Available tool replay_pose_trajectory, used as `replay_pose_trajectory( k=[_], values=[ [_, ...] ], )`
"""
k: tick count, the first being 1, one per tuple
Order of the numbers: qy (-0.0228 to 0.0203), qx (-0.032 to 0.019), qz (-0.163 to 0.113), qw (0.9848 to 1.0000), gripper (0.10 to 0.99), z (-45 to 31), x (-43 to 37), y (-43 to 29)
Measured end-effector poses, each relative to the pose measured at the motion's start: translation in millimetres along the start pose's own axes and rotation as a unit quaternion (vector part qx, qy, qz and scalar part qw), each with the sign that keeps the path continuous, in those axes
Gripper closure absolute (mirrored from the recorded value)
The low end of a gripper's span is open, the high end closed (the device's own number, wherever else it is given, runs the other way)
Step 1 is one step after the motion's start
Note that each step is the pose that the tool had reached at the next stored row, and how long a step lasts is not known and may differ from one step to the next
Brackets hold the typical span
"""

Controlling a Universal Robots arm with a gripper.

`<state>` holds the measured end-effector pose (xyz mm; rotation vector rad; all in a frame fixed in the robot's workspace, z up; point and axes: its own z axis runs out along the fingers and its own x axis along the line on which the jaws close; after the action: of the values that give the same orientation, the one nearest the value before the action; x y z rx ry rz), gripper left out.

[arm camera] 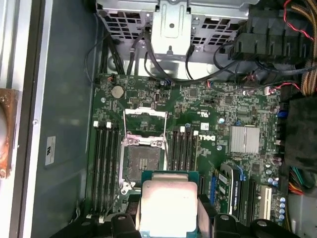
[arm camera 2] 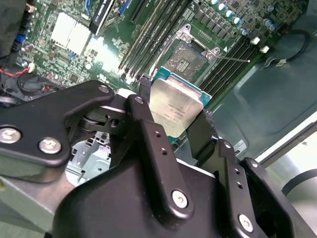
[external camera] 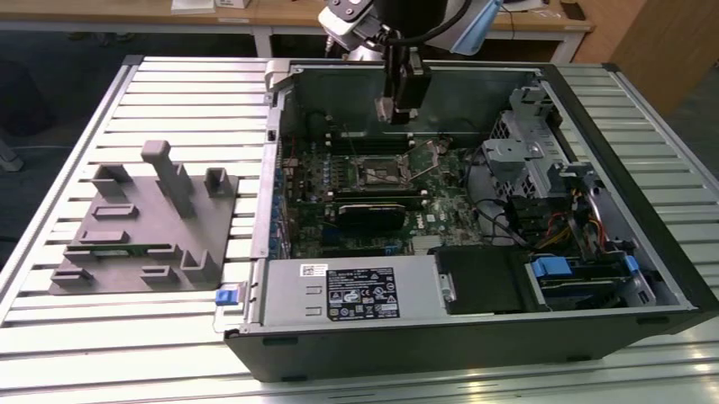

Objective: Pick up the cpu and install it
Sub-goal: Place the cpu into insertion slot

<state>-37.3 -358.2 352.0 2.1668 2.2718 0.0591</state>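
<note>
The cpu (arm camera 2: 173, 105), a small square chip with a pale silver top and green edge, is clamped between my gripper's (arm camera 2: 174, 113) two black fingers (arm camera 2: 144, 94). In the first wrist view the cpu (arm camera: 167, 206) hangs in the air just beside the open socket (arm camera: 143, 158) on the green motherboard (arm camera: 223, 104), and the socket's metal load plate (arm camera: 144, 121) is flipped up. From the exterior view, my gripper (external camera: 393, 114) hovers inside the open computer case (external camera: 472, 337), above and behind the socket (external camera: 380, 174).
A grey fixture (external camera: 146, 219) with upright posts lies on the slatted table at the exterior view's left. Memory slots (arm camera: 104, 158) flank the socket. A metal drive cage (external camera: 528, 143), cable bundles (external camera: 561, 227) and the labelled power supply box (external camera: 354, 290) crowd the case.
</note>
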Motion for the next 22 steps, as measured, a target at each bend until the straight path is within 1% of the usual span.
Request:
replay_pose_trajectory(
  k=[5, 7, 13, 19, 22],
  values=[
    [-0.001, -0.0006, 0.011, 0.9999, 0.541, 0.8, 0.3, -0.1],
    [-0.0016, -0.0005, 0.012, 0.9999, 0.541, 0.8, 0.3, -0.1],
    [-0.0016, -0.0006, 0.013, 0.9999, 0.541, 1.6, 0.5, -0.6],
    [-0.0013, -0.0006, 0.013, 0.9999, 0.541, 7.8, 4.4, -0.8],
    [-0.0011, -0.0005, 0.008, 1.0, 0.541, 12.2, 8.4, -0.7]
  ],
)
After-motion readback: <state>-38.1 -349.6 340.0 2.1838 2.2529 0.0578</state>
